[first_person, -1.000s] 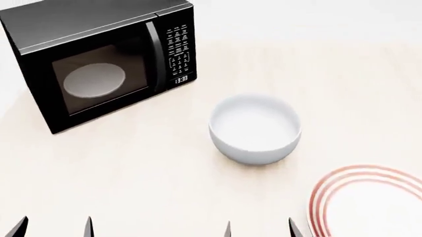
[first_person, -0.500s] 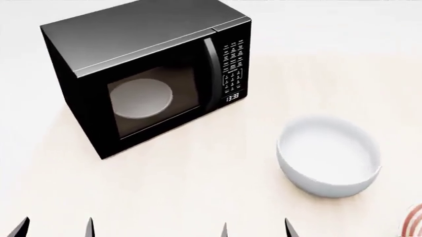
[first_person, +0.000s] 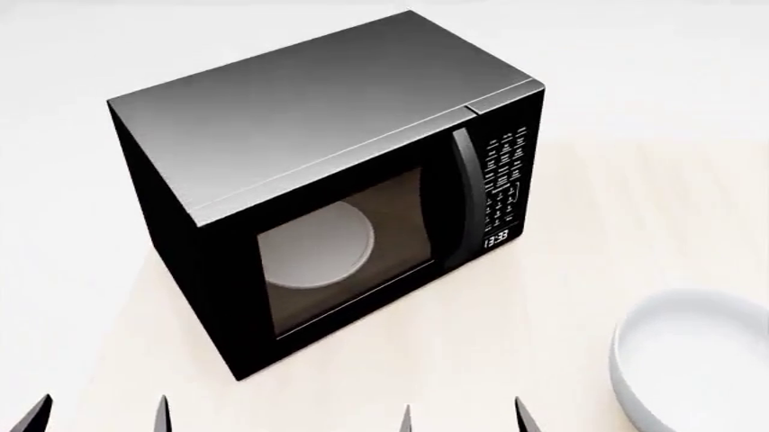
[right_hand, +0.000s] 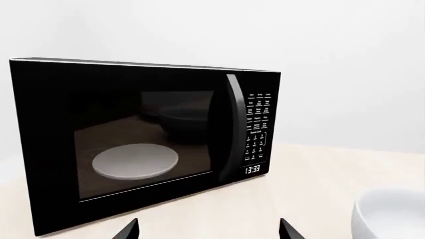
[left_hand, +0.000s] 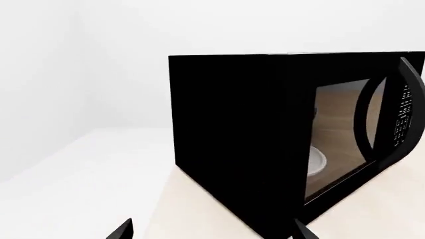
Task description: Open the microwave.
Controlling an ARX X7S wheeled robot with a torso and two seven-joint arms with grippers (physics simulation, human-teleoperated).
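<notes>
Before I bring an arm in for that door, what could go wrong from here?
The microwave door is shut, and its curved handle runs right beside the button panel, so a slightly off reach may press keys instead. The white bowl sits near the right gripper; a wide swing could knock it.

Bright, even, diffuse render lighting; no distinct source. Sharp throughout, no blur, no edge distortion. Pale surface (first_person: 577, 297) near washed out, blending into white background. Soft sheen on grey top of microwave (first_person: 324, 180); faint shadow at its base. Dim bowl reflection in door glass (right_hand: 146, 144), right wrist view. Side panel pure black, detail lost, left wrist view.
</notes>
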